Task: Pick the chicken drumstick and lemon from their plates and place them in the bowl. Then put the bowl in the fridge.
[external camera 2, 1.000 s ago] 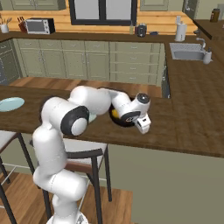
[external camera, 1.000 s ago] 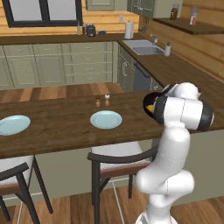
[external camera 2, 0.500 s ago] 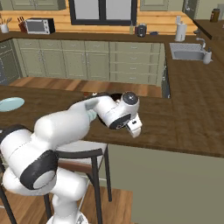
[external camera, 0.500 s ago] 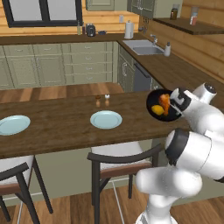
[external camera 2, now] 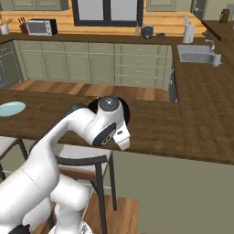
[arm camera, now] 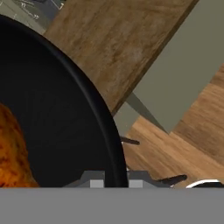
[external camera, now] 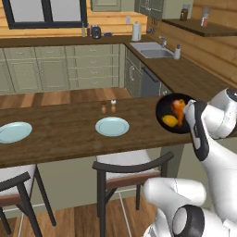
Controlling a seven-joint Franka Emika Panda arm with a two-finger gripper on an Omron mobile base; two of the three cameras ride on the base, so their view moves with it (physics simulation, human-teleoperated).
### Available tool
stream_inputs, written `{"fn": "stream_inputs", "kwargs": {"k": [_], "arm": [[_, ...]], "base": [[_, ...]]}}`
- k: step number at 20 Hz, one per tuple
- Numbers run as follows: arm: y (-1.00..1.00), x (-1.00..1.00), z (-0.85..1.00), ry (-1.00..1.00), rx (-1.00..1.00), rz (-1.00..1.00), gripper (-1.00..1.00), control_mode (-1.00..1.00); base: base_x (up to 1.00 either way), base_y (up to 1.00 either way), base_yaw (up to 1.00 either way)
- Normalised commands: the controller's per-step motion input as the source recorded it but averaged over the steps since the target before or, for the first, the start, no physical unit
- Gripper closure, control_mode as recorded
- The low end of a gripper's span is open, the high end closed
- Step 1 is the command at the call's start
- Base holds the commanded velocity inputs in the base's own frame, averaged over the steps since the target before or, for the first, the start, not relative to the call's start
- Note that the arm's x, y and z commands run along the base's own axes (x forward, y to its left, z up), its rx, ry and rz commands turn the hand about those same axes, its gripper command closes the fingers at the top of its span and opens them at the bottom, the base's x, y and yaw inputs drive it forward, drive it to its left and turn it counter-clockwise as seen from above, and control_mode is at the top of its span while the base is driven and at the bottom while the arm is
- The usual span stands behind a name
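The black bowl is held just above the counter's right end, tilted toward the left base camera. Inside it lie the orange-brown chicken drumstick and the yellow lemon. My gripper is shut on the bowl's rim, one finger on each side, with the drumstick at the left of the hand view. In the right base view the arm's wrist covers most of the bowl. Two pale plates lie bare on the counter. The fridge is out of view.
Salt and pepper shakers stand behind the nearer plate. Two dark chairs are tucked under the wooden counter. A sink sits in the back corner counter, and a microwave stands at the back left.
The arm has folded back and swung its hand left along the counter edge, carrying the bowl with the food in it. The bowl now tilts more toward the left base camera.
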Motion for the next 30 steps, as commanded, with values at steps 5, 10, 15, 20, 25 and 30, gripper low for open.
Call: {"fn": "stream_inputs", "kwargs": {"k": [5,10,15,20,25,30], "arm": [[0.15,-0.60,0.35,0.03,0.01,-0.03,1.00,1.00],[0.00,0.00,0.00,0.00,0.00,0.00,1.00,1.00],[0.00,0.00,0.00,0.00,0.00,0.00,1.00,1.00],[0.00,0.00,0.00,0.00,0.00,0.00,1.00,1.00],[0.00,0.00,0.00,0.00,0.00,0.00,1.00,1.00],[0.00,0.00,0.00,0.00,0.00,0.00,1.00,1.00]], "base": [[-0.40,0.11,-0.02],[-0.80,0.66,0.04],[-0.84,0.98,0.25],[-0.70,1.00,0.27],[-0.13,0.98,0.61],[0.70,1.00,0.28]]}}
